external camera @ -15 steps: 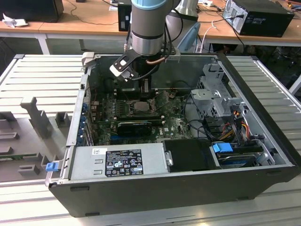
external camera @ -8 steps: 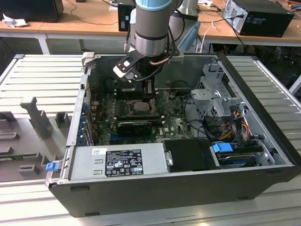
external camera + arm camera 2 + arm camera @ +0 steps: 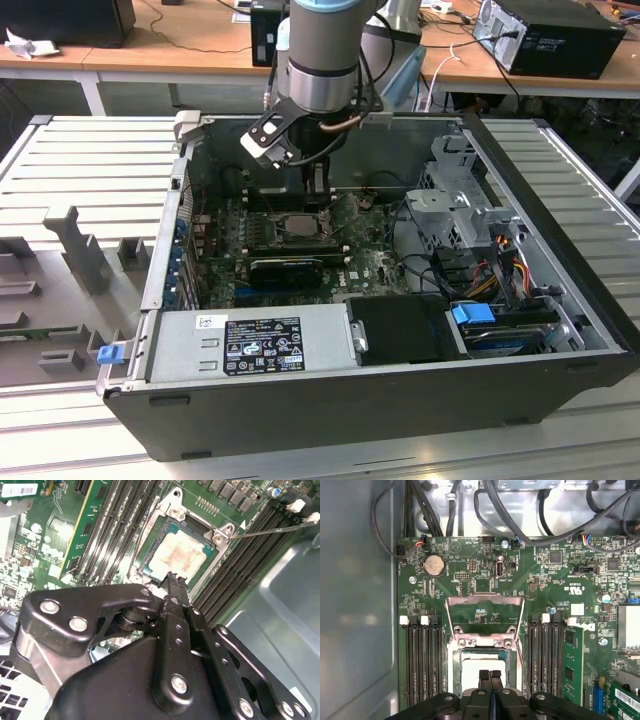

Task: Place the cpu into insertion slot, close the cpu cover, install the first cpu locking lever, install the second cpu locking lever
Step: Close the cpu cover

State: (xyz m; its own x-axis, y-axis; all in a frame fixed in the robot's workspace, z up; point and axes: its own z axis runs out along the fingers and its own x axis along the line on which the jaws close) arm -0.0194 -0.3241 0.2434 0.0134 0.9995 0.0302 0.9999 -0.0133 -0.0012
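The cpu (image 3: 472,672) lies flat in the insertion slot (image 3: 454,667), its pale tan face (image 3: 177,555) up. The cpu cover (image 3: 485,602) stands swung back on its hinge, and green board shows through its window. A thin locking lever (image 3: 272,529) sticks out free beside the socket. My gripper (image 3: 490,674) hangs just above the chip's near edge, and its two black fingers are shut against each other with nothing between them. In the exterior view the gripper (image 3: 317,186) reaches down into the open computer case over the socket (image 3: 298,226).
Black memory slots (image 3: 420,660) flank the socket on both sides, one holding a green module (image 3: 571,660). A long black card (image 3: 287,268) lies in front of the socket. Cables (image 3: 520,525), a drive cage (image 3: 455,200) and the power supply (image 3: 255,340) crowd the case.
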